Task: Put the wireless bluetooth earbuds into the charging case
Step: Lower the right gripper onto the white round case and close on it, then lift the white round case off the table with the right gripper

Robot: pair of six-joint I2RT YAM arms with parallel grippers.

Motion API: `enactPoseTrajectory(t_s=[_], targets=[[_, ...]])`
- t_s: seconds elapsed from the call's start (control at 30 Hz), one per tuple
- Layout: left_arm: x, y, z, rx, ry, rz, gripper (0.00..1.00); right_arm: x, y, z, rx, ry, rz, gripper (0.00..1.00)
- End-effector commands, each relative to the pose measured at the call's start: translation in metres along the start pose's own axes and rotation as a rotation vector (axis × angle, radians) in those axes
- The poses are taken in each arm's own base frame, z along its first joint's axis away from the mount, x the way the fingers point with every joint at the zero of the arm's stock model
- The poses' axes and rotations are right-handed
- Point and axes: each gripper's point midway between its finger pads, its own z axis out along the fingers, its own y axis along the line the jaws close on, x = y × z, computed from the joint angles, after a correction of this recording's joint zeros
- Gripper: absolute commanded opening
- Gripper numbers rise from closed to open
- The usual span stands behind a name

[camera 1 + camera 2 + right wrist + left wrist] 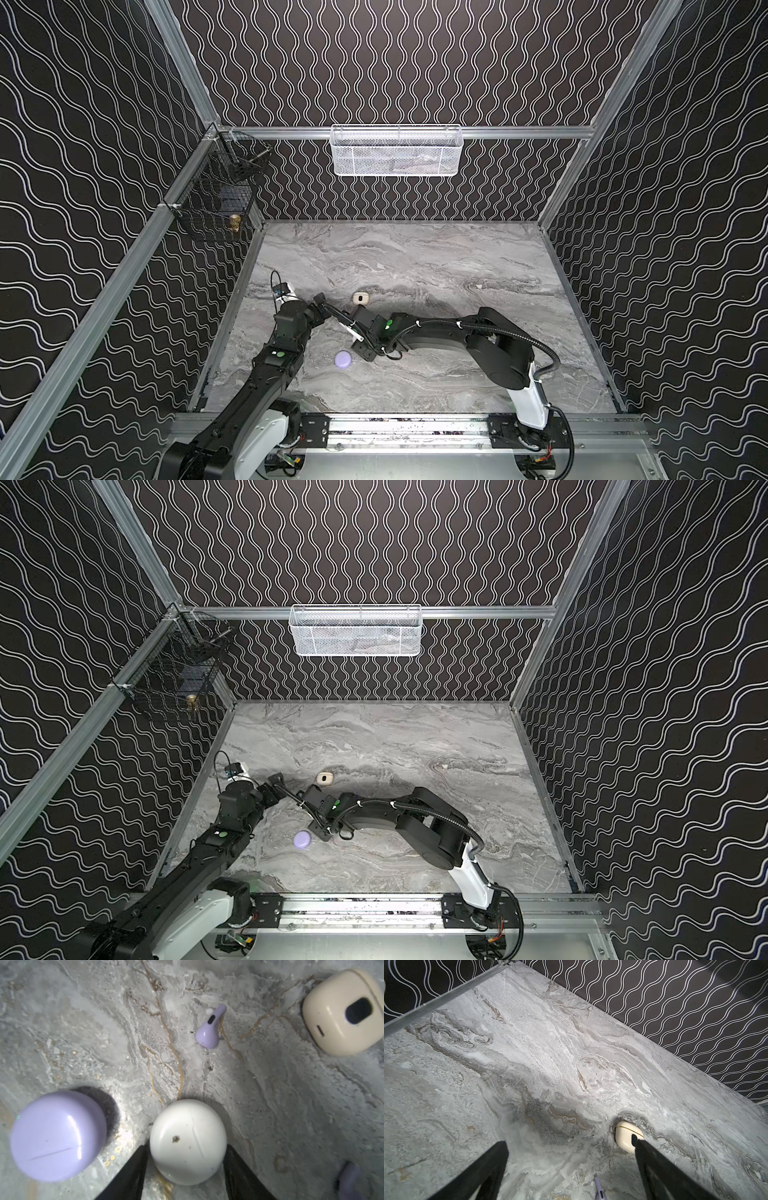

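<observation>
left claw (571, 1142): spread to full width, nothing held, poised over the table (529, 1053). tip of one finger (654, 1167) overlapping the cream case (627, 1136) in the left wrist view; contact between the two not determinable.

right claw (186, 1147): partly closed about the white case (188, 1124), one finger (133, 1167) against each side. case shut, seam running across the dome, base resting on the table.

lavender earbud (209, 1028): loose on the table, lying on its side, clear of all three cases. located between the white case and the cream case in the right wrist view, stem pointing away from the white case. in the left wrist view, only the stem visible at the picture edge, between the fingers of the left claw.

lavender case (343, 359): shut, on the table just beside the right claw, on the near side in both top views. no contact with either claw.

cream case: shut, on the table just beyond the right claw in both top views.

second lavender shape (351, 1180) at the edge of the right wrist view: too blurred to identify.
</observation>
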Motion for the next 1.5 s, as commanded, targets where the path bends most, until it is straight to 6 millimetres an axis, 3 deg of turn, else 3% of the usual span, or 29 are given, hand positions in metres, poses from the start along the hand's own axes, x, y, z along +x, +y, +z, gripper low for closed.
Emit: enactPoseTrajectory(t_s=[0.0,0.23,0.67,0.8,0.97,1.07,1.17,1.27,1.37,1.47], targets=[[-0.007,-0.005,0.000,0.023,-0.026,0.008,0.99,0.012,-0.001,0.008,0.010,0.050,-0.017,0.63],[-0.007,-0.005,0.000,0.022,-0.026,0.008,0.99,0.013,-0.002,0.013,-0.007,0.055,0.000,0.64],[-0.007,-0.007,-0.002,0.041,-0.029,0.011,0.99,0.013,-0.001,0.008,-0.022,0.027,0.024,0.38],[-0.007,-0.009,-0.002,0.053,-0.028,0.010,0.98,0.005,-0.004,-0.003,-0.009,-0.017,0.037,0.32],[-0.018,-0.021,-0.012,0.078,0.003,-0.028,0.97,-0.024,-0.028,-0.049,0.030,-0.179,0.090,0.26],[-0.045,-0.052,-0.032,0.198,0.009,-0.066,0.98,-0.045,-0.048,-0.091,0.065,-0.328,0.123,0.24],[-0.079,-0.092,-0.059,0.332,0.024,0.019,0.98,-0.061,-0.061,-0.131,0.118,-0.484,0.117,0.21],[-0.088,-0.116,-0.071,0.416,0.085,0.128,0.94,-0.079,-0.069,-0.172,0.148,-0.650,0.085,0.21],[-0.087,-0.120,-0.068,0.419,0.108,0.191,0.93,-0.094,-0.083,-0.202,0.181,-0.772,0.049,0.21],[-0.097,-0.125,-0.075,0.419,0.118,0.215,0.89,-0.103,-0.114,-0.218,0.269,-0.842,0.030,0.19]])
